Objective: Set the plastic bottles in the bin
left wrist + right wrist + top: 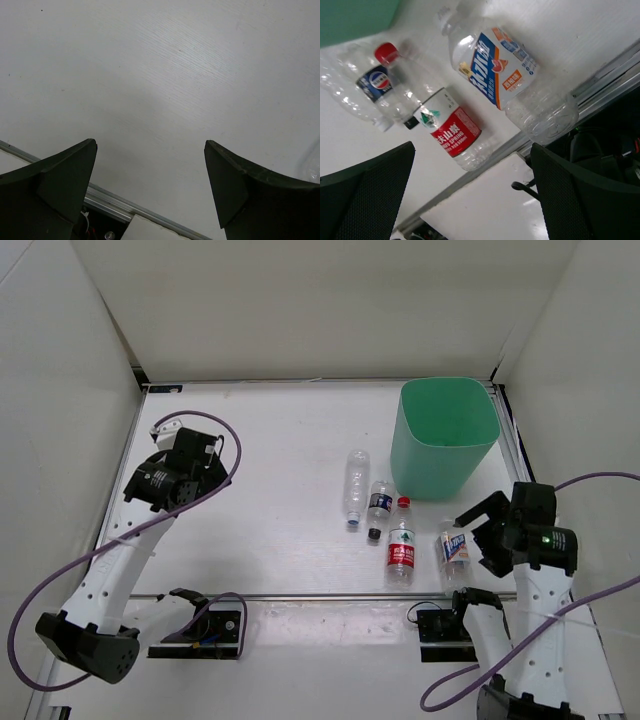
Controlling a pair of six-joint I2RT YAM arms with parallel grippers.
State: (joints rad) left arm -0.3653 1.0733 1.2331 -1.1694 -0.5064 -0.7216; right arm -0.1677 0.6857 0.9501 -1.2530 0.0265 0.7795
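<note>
Bottles (pixel 401 545): four lie on table (pixel 270 490) outside bin (pixel 440 465); left tool (pixel 150 146) spread; right tool (pixel 472 146) spread

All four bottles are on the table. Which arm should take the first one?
Right. The right gripper is open beside the blue-and-white bottle, with the bin just beyond it. The left gripper, also open, is over bare table, farther from every bottle.
</note>
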